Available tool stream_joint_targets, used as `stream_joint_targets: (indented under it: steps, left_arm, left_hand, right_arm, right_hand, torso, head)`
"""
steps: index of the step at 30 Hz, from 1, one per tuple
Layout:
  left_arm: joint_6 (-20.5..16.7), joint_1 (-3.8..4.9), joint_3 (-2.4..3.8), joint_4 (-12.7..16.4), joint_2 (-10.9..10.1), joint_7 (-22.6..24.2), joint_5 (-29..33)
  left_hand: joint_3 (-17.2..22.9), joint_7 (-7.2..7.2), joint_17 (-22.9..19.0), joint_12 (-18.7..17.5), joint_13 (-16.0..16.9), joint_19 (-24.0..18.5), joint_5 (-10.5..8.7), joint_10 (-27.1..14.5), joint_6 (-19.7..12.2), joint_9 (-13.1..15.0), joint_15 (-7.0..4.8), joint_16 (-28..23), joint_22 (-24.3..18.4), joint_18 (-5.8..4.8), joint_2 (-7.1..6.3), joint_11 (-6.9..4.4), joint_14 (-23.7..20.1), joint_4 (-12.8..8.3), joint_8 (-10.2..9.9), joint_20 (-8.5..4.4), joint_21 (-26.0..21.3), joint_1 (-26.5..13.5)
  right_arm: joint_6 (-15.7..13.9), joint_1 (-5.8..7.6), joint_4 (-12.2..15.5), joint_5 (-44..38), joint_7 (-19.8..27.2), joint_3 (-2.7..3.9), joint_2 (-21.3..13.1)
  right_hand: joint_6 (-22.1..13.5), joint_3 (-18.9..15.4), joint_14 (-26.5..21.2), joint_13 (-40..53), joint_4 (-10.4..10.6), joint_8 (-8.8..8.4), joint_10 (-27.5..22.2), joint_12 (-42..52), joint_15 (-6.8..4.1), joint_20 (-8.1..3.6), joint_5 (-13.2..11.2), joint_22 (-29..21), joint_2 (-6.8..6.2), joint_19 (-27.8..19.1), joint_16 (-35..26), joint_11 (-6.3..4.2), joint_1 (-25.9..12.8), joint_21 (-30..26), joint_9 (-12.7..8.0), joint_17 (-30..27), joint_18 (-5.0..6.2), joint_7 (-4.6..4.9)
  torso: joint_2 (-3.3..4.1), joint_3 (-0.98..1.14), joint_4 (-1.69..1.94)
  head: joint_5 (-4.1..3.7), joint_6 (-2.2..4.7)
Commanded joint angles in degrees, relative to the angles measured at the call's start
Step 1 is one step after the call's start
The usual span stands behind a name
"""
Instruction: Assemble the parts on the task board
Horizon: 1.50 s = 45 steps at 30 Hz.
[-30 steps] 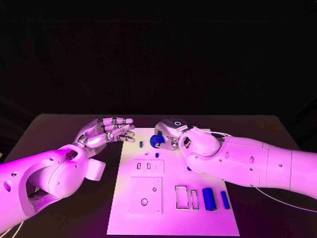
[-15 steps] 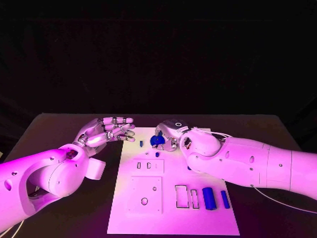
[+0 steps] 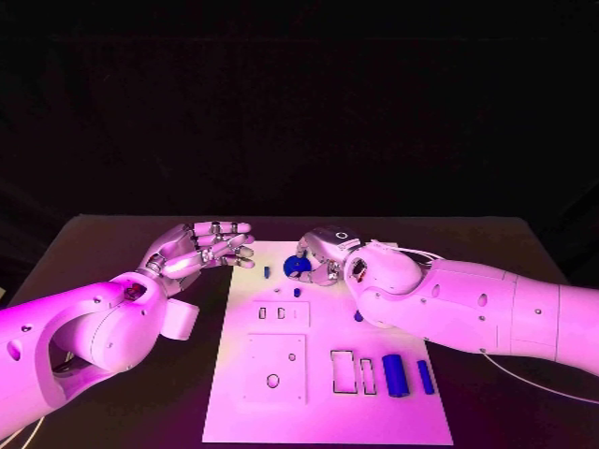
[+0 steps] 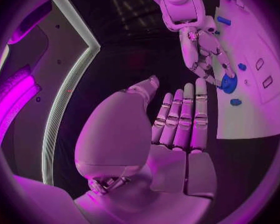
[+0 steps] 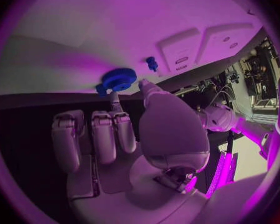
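Note:
The white task board (image 3: 320, 407) lies in the middle of the black table. A blue round part (image 3: 297, 266) sits at the board's far end. My right hand (image 3: 327, 249) is bent down over it and pinches it between the thumb and a fingertip, as the right wrist view shows at the blue round part (image 5: 118, 79). My left hand (image 3: 202, 247) hovers just left of the board's far corner, fingers side by side and holding nothing. In the left wrist view the right hand (image 4: 202, 55) reaches down onto the blue round part (image 4: 229, 82).
A small blue peg (image 3: 266, 271) stands near the left hand. Two blue cylinders (image 3: 394, 374) lie at the board's near right beside rectangular recesses (image 3: 343, 370). Two white raised blocks (image 3: 275, 368) sit left of them. Another small blue piece (image 3: 357, 317) lies by my right forearm.
My right hand and forearm have edged slightly to the right while staying on the blue round part. The left hand has barely moved.

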Motion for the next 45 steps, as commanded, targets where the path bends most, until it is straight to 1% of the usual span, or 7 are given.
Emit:
stream_joint_targets:
  steps: [1,6,10,16,25,33,45]
  left_arm:
    - [0.8,0.05,0.04,0.0,0.0,0.3,-0.2]
    - [0.8,0.05,0.04,-0.2,-0.1,0.3,-0.2]
    - [0.7,0.04,0.04,-0.2,-0.2,0.3,-0.5]
    - [0.7,0.04,0.03,-0.3,-0.2,0.3,-0.7]
    - [0.8,0.04,0.03,-0.2,-0.1,0.2,-0.8]
    - [0.9,0.04,0.03,-0.4,0.0,0.2,-0.8]
    - [1.0,0.02,0.02,-0.7,-0.1,0.2,-0.8]
  left_hand:
    - [0.2,2.17,0.1,-0.2,-0.1,-0.5,-0.27,-0.3,-0.3,0.1,0.09,0.2,0.1,-0.07,0.31,-0.15,-0.3,-0.1,-0.4,0.04,0.3,-0.5]
    - [0.2,2.17,0.1,-0.2,-0.1,-0.5,-0.27,-0.3,-0.3,0.1,0.09,0.2,0.1,-0.07,0.31,-0.15,-0.3,-0.1,-0.4,0.04,0.3,-0.5]
    - [0.2,2.17,0.1,-0.2,-0.1,-0.5,-0.27,-0.3,-0.3,0.1,0.09,0.2,0.1,-0.07,0.31,-0.15,-0.3,-0.1,-0.4,0.04,0.3,-0.5]
    - [0.2,2.19,0.1,-0.2,-0.1,-0.6,-0.27,-0.4,-0.3,0.1,0.11,0.2,0.1,-0.07,0.33,-0.13,-0.4,-0.1,-0.4,0.06,0.4,-0.5]
    - [0.2,2.21,0.1,-0.2,-0.1,-0.7,-0.27,-0.4,-0.3,0.1,0.13,0.2,0.1,-0.07,0.32,-0.11,-0.4,-0.1,-0.4,0.08,0.4,-0.5]
    - [0.2,2.21,0.1,-0.2,-0.1,-0.7,-0.27,-0.4,-0.3,0.1,0.13,0.2,0.1,-0.07,0.32,-0.11,-0.4,-0.1,-0.4,0.08,0.4,-0.5]
    - [0.2,2.21,0.1,-0.2,-0.1,-0.7,-0.27,-0.4,-0.3,0.1,0.13,0.2,0.1,-0.07,0.32,-0.11,-0.4,-0.1,-0.4,0.08,0.4,-0.5]
  right_arm:
    - [-5.5,-0.14,0.9,0.7,1.1,-0.09,-1.1]
    - [-13.4,0.06,2.4,9.0,8.1,0.15,-3.9]
    - [-15.0,0.74,4.6,15.6,12.3,0.45,-7.2]
    - [-11.5,2.55,7.9,21.6,14.4,0.64,-13.4]
    - [1.2,3.77,8.4,29.1,21.8,0.65,-21.9]
    - [3.5,3.22,5.3,29.6,24.1,0.35,-23.9]
    - [4.1,0.62,0.9,27.5,24.8,0.20,-23.2]
  right_hand:
    - [0.4,0.8,5.5,14.3,-0.2,-0.36,5.3,0.1,0.28,0.15,0.6,15.1,-0.03,6.0,0.2,0.12,-0.1,0.3,0.1,12.0,-0.82,-0.06]
    - [0.2,2.8,4.9,12.8,-0.6,-1.05,3.9,-1.5,0.21,0.06,1.4,15.1,-1.16,6.0,-0.8,0.14,3.6,0.3,0.0,9.5,-0.82,0.02]
    - [0.1,2.9,4.9,12.7,-0.7,-1.28,3.8,-1.6,0.25,0.09,0.9,15.1,-1.83,6.0,-0.7,0.17,4.4,0.3,0.0,9.7,-0.82,0.07]
    - [0.2,3.0,5.0,12.7,-0.7,-1.43,3.9,-1.6,0.28,0.11,0.1,15.1,-2.21,6.0,-0.6,0.19,5.4,0.3,0.0,10.1,-0.82,0.09]
    - [1.1,4.7,5.3,13.2,-3.5,-1.55,4.3,-1.2,0.13,-0.03,-1.0,15.1,-3.80,6.0,-0.2,0.14,12.1,0.3,0.3,11.2,-0.82,0.06]
    - [1.3,4.9,5.5,13.5,-4.4,-1.60,4.6,-0.8,0.14,-0.04,-0.9,15.1,-4.63,6.0,0.1,0.14,13.7,0.3,0.3,12.0,-0.82,0.06]
    - [1.1,4.8,5.5,13.3,-4.9,-1.79,4.4,-1.1,0.19,-0.01,-1.1,15.1,-5.16,6.0,0.1,0.17,14.4,0.3,0.3,12.0,-0.82,0.10]
  torso:
    - [-0.01,0.04,-0.01]
    - [-0.09,0.03,-0.35]
    - [-0.15,0.11,-0.39]
    - [-0.19,0.03,-0.53]
    - [-0.31,0.24,-0.96]
    - [-0.42,0.40,-1.16]
    - [-0.31,0.24,-1.07]
  head:
    - [0.14,0.08]
    - [0.25,0.20]
    - [-0.07,0.37]
    - [-0.51,0.61]
    - [-1.57,0.27]
    - [-1.37,-0.22]
    - [-1.28,-0.56]
